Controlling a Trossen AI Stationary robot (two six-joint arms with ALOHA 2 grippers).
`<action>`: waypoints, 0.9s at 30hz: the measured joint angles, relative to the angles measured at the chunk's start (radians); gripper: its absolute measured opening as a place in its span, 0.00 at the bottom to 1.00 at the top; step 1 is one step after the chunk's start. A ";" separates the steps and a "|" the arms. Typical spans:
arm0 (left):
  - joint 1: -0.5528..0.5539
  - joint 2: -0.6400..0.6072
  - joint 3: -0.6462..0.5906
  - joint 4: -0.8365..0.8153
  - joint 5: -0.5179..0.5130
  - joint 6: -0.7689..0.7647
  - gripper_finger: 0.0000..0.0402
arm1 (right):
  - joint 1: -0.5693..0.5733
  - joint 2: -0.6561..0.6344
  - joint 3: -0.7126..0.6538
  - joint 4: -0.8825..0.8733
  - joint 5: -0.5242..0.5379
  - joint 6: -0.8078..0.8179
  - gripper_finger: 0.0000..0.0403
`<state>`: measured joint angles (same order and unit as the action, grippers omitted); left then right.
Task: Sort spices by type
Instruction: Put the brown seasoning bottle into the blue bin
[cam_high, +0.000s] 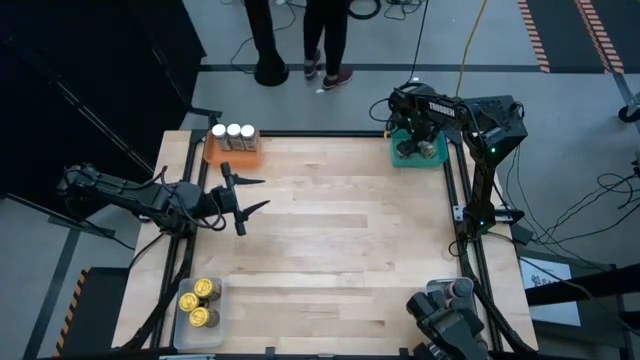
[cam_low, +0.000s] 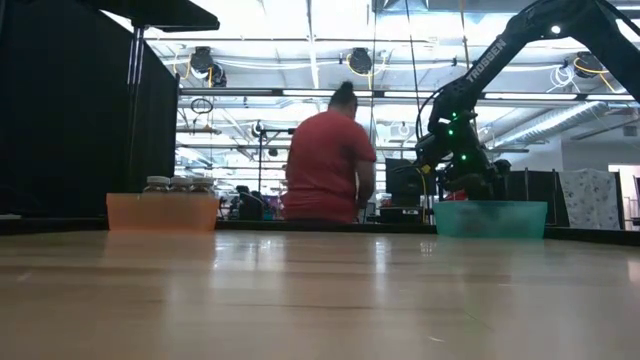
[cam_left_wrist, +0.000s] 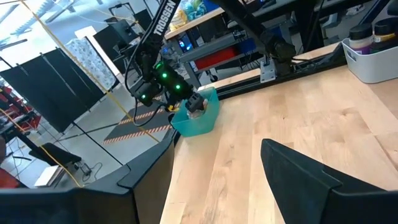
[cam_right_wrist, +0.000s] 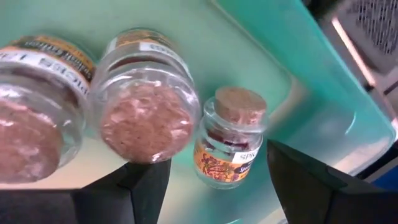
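Three brownish spice jars (cam_right_wrist: 146, 93) lie in the teal tray (cam_high: 405, 157), my right gripper (cam_right_wrist: 211, 171) hanging over them.

Its fingers stand spread, one either side of the cork-stoppered jar (cam_right_wrist: 229, 138), pinching nothing; I judge the brownish kind gathers here. One jar is cut off at the frame edge. My left gripper (cam_high: 245, 196), also spread and empty, waits well away from the tray, near the orange tray (cam_high: 232, 152).
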<state>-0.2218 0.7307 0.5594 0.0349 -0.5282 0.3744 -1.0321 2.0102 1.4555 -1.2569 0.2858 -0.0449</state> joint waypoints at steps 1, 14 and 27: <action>0.000 0.000 0.000 0.000 0.000 0.000 0.62 | 0.000 0.000 0.000 -0.006 0.000 0.033 0.61; 0.000 0.000 0.000 -0.045 0.000 -0.010 0.62 | 0.001 -0.188 0.006 -0.010 0.041 0.404 0.61; 0.000 0.000 0.000 -0.091 0.000 -0.017 0.62 | -0.007 -0.213 -0.132 0.118 -0.004 0.685 0.50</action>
<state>-0.2222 0.7303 0.5594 -0.0559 -0.5285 0.3572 -1.0392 1.7974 1.3237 -1.1387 0.2817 0.6398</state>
